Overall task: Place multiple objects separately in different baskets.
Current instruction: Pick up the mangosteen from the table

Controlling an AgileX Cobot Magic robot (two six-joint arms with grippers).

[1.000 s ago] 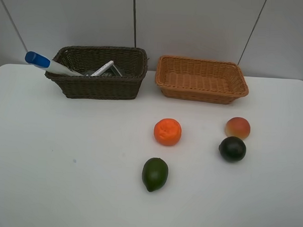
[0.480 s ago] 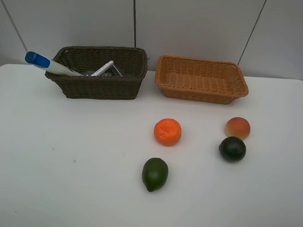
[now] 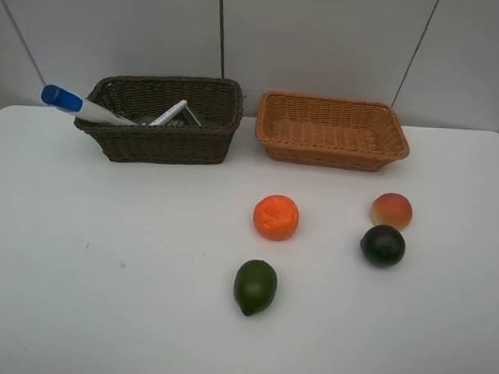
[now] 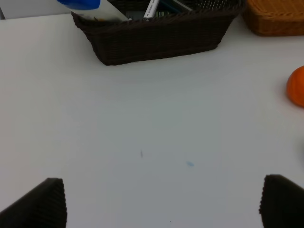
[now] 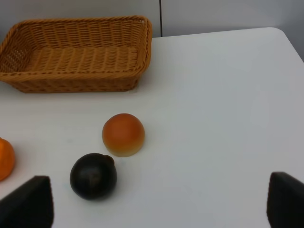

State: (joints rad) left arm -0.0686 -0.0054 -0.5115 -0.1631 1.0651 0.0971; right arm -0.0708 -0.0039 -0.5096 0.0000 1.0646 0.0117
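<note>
The dark brown basket (image 3: pixel 161 143) stands at the back left. It holds the white blue-capped tube (image 3: pixel 72 104), which sticks out over its left end, and the pink-capped white marker (image 3: pixel 168 113). The pump bottle and eraser cannot be made out. The light orange-tan basket (image 3: pixel 332 157) at the back right is empty. On the table lie the bumpy orange (image 3: pixel 275 217), lime (image 3: pixel 255 286), dark round fruit (image 3: pixel 383 245) and peach (image 3: pixel 391 210). My left gripper (image 4: pixel 164 209) is open over bare table in front of the dark basket (image 4: pixel 156 38). My right gripper (image 5: pixel 159 204) is open, near the dark fruit (image 5: pixel 93 175) and peach (image 5: pixel 123 134).
The white table (image 3: pixel 108 256) ends near a grey wall behind the baskets. Neither arm shows in the high view. The tan basket (image 5: pixel 76 84) lies beyond the peach in the right wrist view. The orange (image 4: pixel 297 85) shows at the edge of the left wrist view.
</note>
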